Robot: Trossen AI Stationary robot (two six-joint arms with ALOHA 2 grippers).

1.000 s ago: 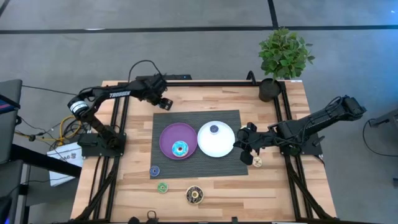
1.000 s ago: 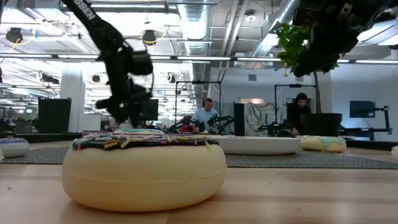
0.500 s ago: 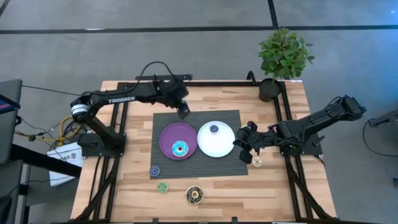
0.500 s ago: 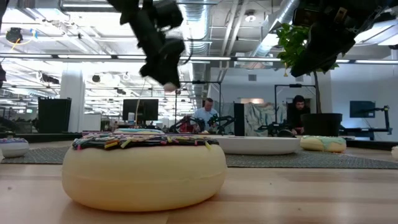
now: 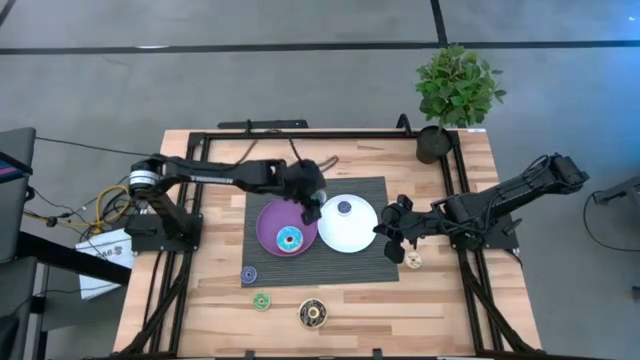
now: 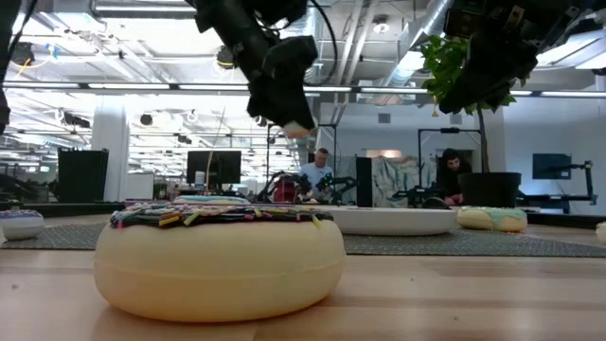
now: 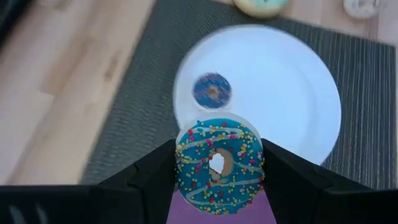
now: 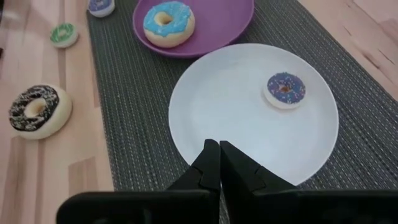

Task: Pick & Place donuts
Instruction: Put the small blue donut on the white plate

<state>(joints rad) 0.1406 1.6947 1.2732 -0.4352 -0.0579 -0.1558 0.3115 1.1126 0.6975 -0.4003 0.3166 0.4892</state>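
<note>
The carried donut (image 7: pixel 219 165), cyan icing with coloured sprinkles and pale zigzag lines over a small centre hole, sits clamped on edge between the fingers of the left tool (image 7: pixel 217 180). A second ago that tool was back at the far left corner of the mat (image 5: pixel 372 265); since then it has swung across and now hangs in the air over the seam where the purple plate (image 5: pixel 268 222) meets the white plate (image 5: pixel 358 236). I judge this to be mid-transport, with the drop not yet made; which plate is the target I cannot tell.

Already placed: a second cyan donut (image 5: pixel 290 239) on the purple plate and a small purple-blue one (image 5: pixel 344 208) on the white plate. Still waiting are a small blue donut on the mat's front left corner, and on the tabletop (image 5: pixel 210 300) near its front edge a green one (image 5: pixel 261 301) and a larger dark-brown one (image 5: pixel 312 315); a cream one (image 5: pixel 413 261) lies just off the mat's right side.

The right tool (image 8: pixel 219 163) has not moved: fingers pressed together, holding nothing, parked over the white plate's right rim
</note>
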